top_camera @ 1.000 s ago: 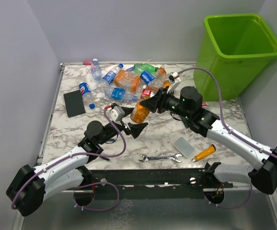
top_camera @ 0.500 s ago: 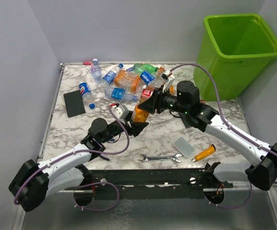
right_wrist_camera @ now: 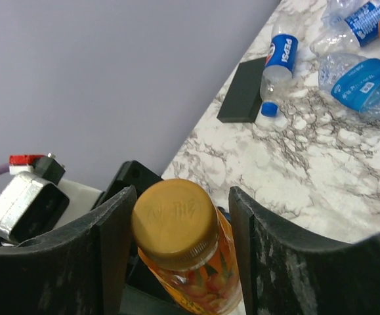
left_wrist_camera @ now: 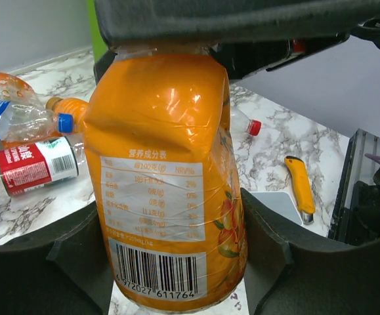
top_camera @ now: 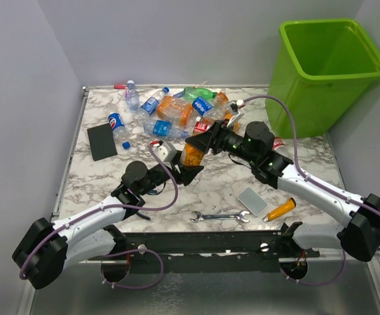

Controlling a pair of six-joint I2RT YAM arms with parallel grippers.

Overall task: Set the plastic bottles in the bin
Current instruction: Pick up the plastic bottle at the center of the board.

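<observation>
Orange bottle (left_wrist_camera: 167,184) in clenched left claw (left_wrist_camera: 173,259), right claw (right_wrist_camera: 180,200) loose around cap (right_wrist_camera: 174,222); bin (top_camera: 298,98) apart.

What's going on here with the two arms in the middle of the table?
Both arms meet at one orange bottle. The left pincer is clamped on its lower body; the right pincer straddles the cap with a gap on one side, so this looks like a handover. The other bottles lie heaped at the far side, and the green bin stands off the far right corner of the table.
</observation>
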